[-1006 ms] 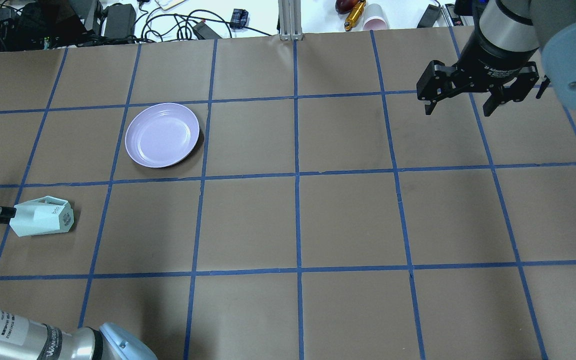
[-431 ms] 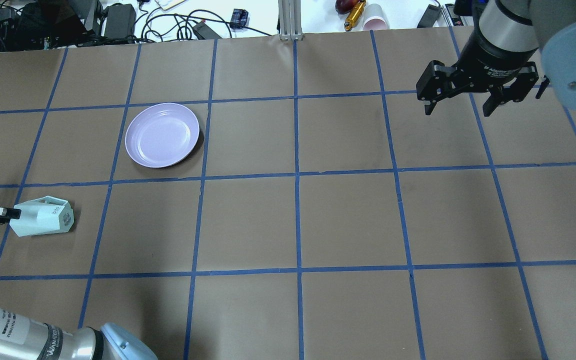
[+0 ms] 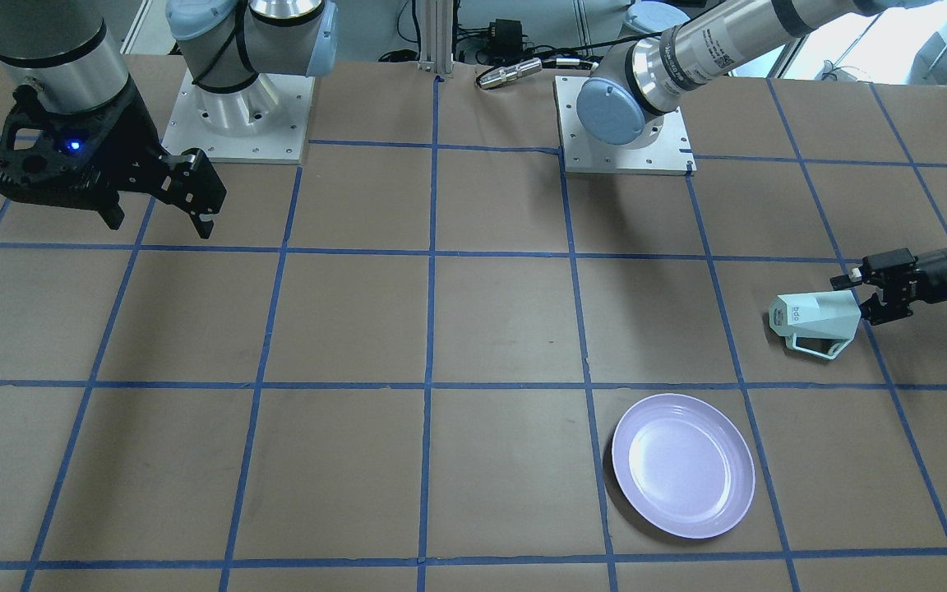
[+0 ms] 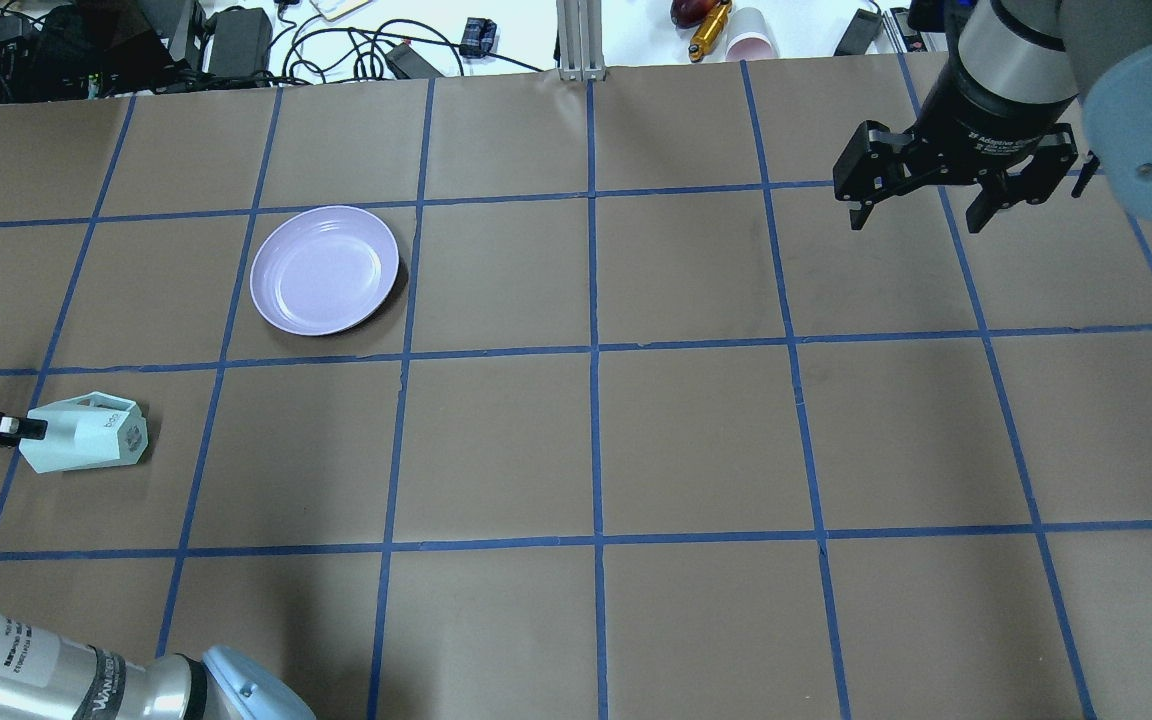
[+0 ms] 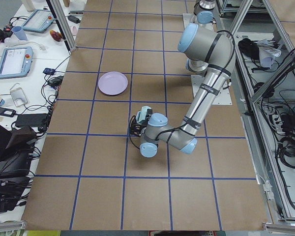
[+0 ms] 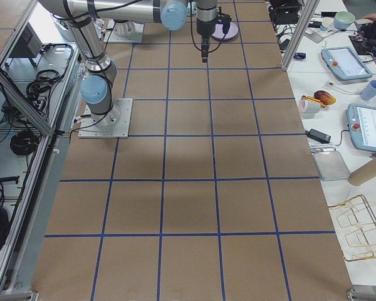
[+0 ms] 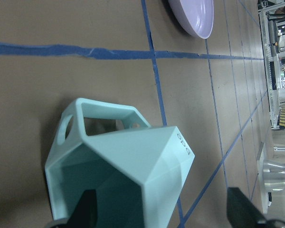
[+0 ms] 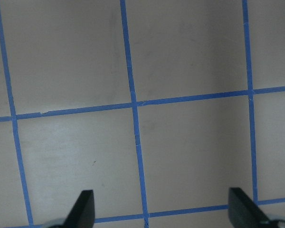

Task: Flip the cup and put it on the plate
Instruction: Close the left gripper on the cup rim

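Observation:
The pale mint-green cup (image 4: 86,437) lies on its side at the table's left, its base toward the table's middle and its handle on the side toward the lavender plate (image 4: 324,270). It also shows in the front view (image 3: 815,319) and, close up, in the left wrist view (image 7: 133,161). My left gripper (image 4: 41,428) is open at the cup's mouth. In the left wrist view one finger (image 7: 88,209) is at the teal inside and the other (image 7: 240,209) is outside the wall. My right gripper (image 4: 921,215) is open and empty, hovering far right.
The plate (image 3: 683,464) sits about one grid square from the cup, further from the robot. Cables, chargers and small items lie beyond the table's far edge (image 4: 386,50). Brown paper with blue tape lines covers the table (image 4: 696,440).
My left gripper has crept right, its fingertip now reaching the cup's rim. The cup, the plate and the right arm have stayed in place.

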### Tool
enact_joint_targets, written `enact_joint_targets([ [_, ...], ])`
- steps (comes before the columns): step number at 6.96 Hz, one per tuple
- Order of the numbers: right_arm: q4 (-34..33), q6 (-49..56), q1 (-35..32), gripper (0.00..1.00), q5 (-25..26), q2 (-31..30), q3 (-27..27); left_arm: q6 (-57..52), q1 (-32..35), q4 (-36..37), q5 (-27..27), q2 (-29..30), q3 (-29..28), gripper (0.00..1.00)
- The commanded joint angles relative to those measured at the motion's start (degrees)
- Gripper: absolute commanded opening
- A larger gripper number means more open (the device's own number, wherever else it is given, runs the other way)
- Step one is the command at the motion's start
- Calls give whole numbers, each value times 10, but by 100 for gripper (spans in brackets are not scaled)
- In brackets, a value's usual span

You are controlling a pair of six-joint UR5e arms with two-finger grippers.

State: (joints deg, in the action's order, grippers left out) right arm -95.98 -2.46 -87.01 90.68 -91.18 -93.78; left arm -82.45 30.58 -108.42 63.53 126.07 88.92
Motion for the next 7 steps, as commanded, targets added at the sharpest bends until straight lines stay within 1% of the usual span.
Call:
enact_joint_targets([
  [1, 0, 0, 0, 100, -1, 0, 0, -2, 1, -3, -10, 3, 0, 88],
  [5, 0, 0, 0, 100, 0, 0, 0, -18, 5, -21, -14, 8, 0, 88],
  [7, 0, 0, 0, 100, 0, 0, 0, -20, 5, -36, -26, 17, -1, 88],
])
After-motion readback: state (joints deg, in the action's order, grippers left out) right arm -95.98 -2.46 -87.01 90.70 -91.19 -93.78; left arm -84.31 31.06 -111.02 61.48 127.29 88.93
